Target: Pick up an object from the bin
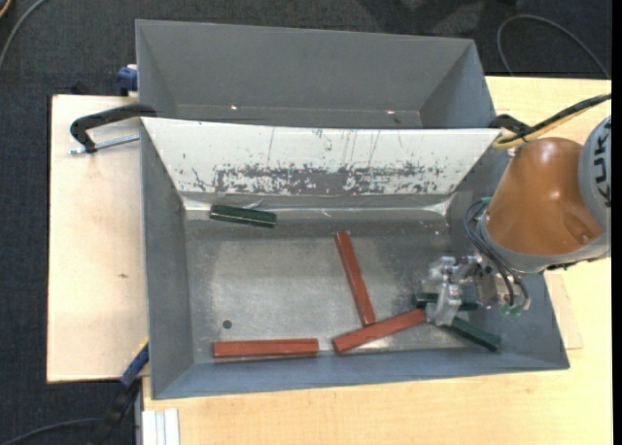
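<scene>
Gripper (pixel 442 305) low in near-right corner of grey metal bin (pixel 163 268) — at right end of flat red-brown bar (pixel 379 331); dark green flat bar (pixel 476 336) just beside. Grip state — cannot tell.

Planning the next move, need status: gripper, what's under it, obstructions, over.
Gripper low in front right corner of bin. Above right end of slanted red-brown bar. Close on its right, dark green bar.

Open bin floor (pixel 262 278) at left-centre; red sticks (pixel 355 278) lie in the centre and along the near edge
</scene>
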Controlling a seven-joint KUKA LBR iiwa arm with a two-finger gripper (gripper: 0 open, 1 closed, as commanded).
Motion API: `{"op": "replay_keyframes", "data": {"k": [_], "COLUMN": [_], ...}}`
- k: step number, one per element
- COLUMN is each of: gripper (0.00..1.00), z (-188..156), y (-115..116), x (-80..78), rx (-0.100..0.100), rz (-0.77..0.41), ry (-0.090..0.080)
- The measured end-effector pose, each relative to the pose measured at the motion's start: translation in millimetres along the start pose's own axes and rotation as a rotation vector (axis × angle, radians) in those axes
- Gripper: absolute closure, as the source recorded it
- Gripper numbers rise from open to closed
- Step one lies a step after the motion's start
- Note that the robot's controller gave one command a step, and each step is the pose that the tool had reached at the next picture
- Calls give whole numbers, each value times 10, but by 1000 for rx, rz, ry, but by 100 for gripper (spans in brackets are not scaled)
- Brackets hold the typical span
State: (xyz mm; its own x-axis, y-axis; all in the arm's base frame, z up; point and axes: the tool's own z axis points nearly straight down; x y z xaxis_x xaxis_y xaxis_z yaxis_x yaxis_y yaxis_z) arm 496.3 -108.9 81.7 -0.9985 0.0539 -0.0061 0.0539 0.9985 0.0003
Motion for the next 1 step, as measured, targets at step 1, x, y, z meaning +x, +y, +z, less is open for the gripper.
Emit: {"op": "replay_keyframes", "data": {"k": [1], "gripper": [100], "z": [-673], "y": [0], "x": [-33], "rx": [2], "rz": [0], "ry": [-6]}}
